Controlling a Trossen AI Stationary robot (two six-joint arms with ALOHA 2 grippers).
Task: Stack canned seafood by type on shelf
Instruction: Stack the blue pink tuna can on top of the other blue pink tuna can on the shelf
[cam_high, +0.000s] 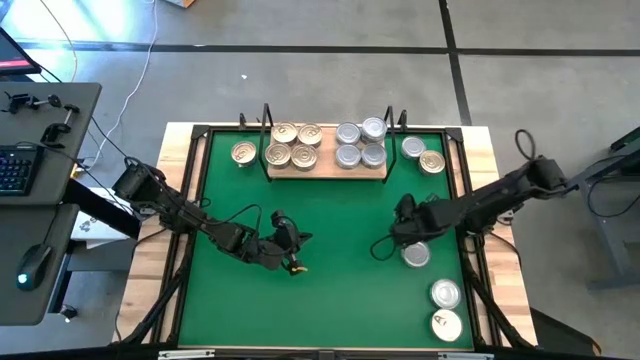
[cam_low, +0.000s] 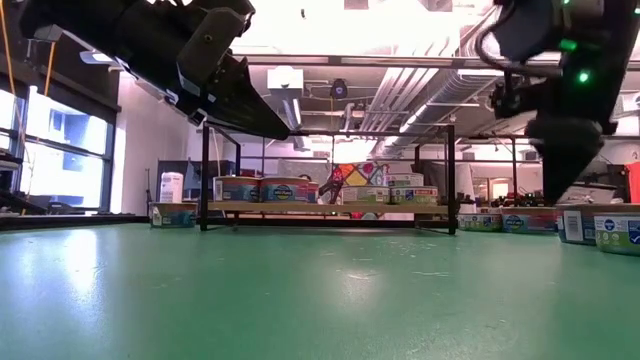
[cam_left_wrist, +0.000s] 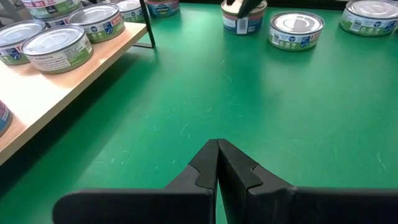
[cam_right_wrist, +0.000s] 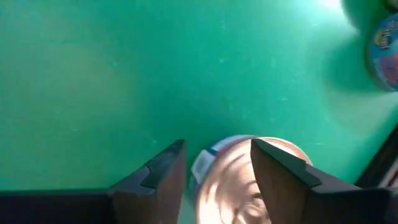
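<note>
Green mat (cam_high: 330, 230) carries a wood shelf (cam_high: 327, 172) at its far edge with eight tins: four gold (cam_high: 292, 146), four silver (cam_high: 360, 143). One tin left of shelf, two right, three nearer. Right gripper (cam_right_wrist: 217, 168) straddles one tin (cam_right_wrist: 245, 186), grip unclear. Left gripper (cam_left_wrist: 217, 163) closed, empty.

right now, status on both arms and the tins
Left gripper shut, empty, mid-mat. Right gripper fingers astride a gold tin, closing, grip unconfirmed. Eight tins already on the shelf. Nothing in the way.
</note>
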